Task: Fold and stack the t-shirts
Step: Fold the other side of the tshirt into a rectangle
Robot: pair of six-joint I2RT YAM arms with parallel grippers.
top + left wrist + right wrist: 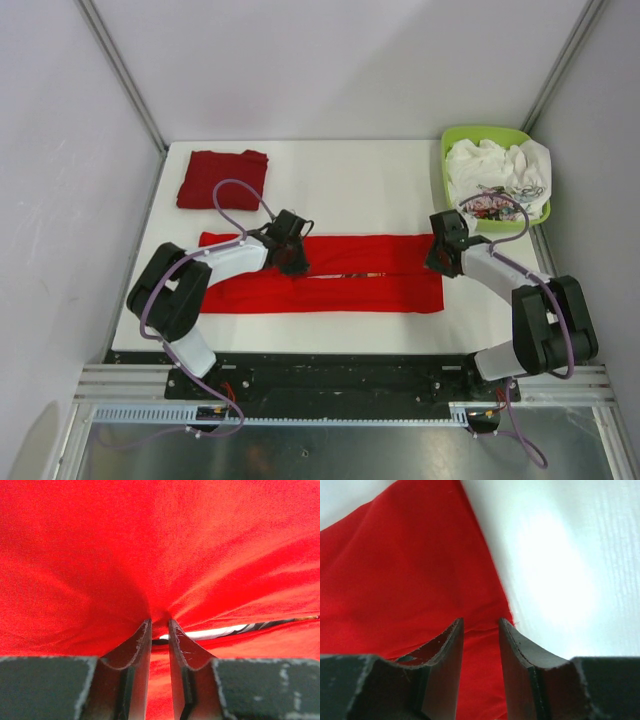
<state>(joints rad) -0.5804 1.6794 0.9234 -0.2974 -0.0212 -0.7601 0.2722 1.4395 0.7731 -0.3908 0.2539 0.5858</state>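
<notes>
A bright red t-shirt (370,285) lies across the table's middle as a long band, its two long flaps folded in to meet along a slit. My left gripper (293,262) is on the upper flap at that slit. In the left wrist view it (160,625) is shut on a pinch of the red cloth (150,540), with creases fanning from the tips and a strip of white print (220,631) showing underneath. My right gripper (440,262) is at the band's right end; its jaws (481,622) stand apart over flat red cloth (410,570). A darker red t-shirt (222,178) lies folded at the back left.
A lime-green basket (480,133) holding crumpled white and printed cloth (495,165) stands at the back right corner, just behind the right arm. White tabletop (560,570) shows right of the shirt's edge. Grey walls close the table in on three sides.
</notes>
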